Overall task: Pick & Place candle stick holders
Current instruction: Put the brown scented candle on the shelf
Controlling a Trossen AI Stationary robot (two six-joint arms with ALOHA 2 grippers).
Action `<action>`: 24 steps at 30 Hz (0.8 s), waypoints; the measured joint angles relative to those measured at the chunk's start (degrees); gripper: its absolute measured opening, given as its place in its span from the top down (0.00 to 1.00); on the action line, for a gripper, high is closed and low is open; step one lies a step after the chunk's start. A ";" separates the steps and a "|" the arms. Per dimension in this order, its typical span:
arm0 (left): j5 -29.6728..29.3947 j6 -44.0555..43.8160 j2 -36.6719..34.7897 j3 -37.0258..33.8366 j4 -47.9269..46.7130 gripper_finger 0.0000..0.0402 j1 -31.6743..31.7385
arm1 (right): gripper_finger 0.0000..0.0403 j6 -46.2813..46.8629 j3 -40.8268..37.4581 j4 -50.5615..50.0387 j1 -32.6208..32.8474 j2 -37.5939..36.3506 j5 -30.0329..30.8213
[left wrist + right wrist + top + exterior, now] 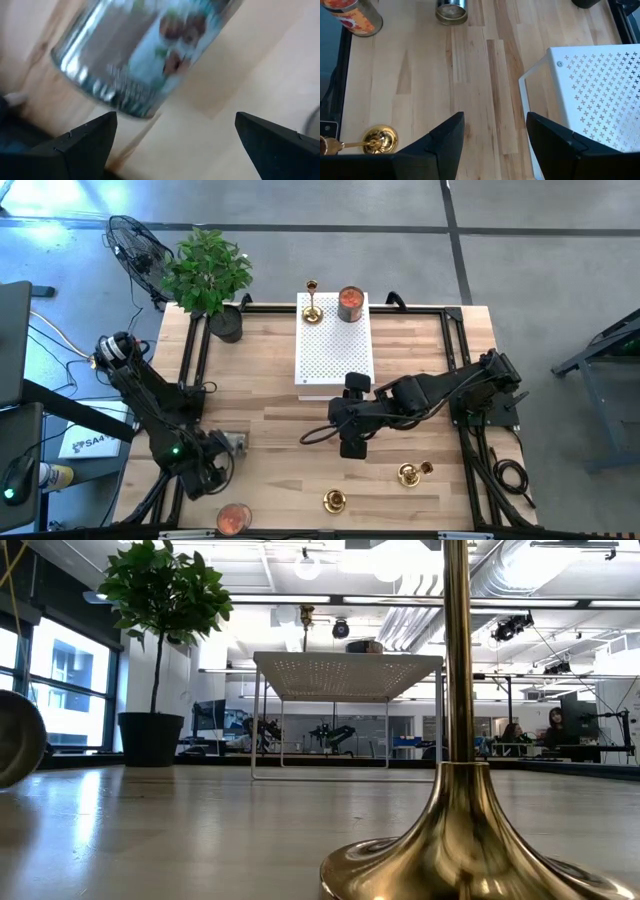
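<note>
While the right gripper (352, 448) hovers mid-table with jaws part open and empty, the left gripper (222, 448) sits at 9 o'clock, jaws wide, a silver can (145, 50) lying just ahead of them. One candle stick holder (313, 302) stands on the white perforated block (335, 345) at 12 o'clock beside an orange can (350, 303). Another holder (335, 501) stands at 6 o'clock; a third (412, 473) stands at 5 o'clock.

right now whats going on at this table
Two robot arms are sorting brass candle stick holders. One holder already stands on the white perforated stand, beside a can. Two more wait near the table's front: both upright. The right gripper hovers empty mid-table; the left gripper is open by a lying can.
</note>
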 joint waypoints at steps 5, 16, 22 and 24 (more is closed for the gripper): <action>3.98 2.17 0.00 0.00 -3.78 0.01 0.02 | 0.48 -0.01 0.00 0.00 0.00 0.00 0.00; 0.25 12.27 -0.02 4.88 -14.92 0.01 2.43 | 0.48 -2.17 0.00 1.23 -0.40 1.78 -0.25; -9.55 30.00 -0.02 7.87 -17.74 0.01 6.36 | 0.48 -2.83 0.00 2.16 -0.48 2.82 -0.42; -12.45 36.97 -0.02 7.89 -17.58 0.01 7.40 | 0.48 -2.79 0.00 2.21 -0.47 2.82 -0.18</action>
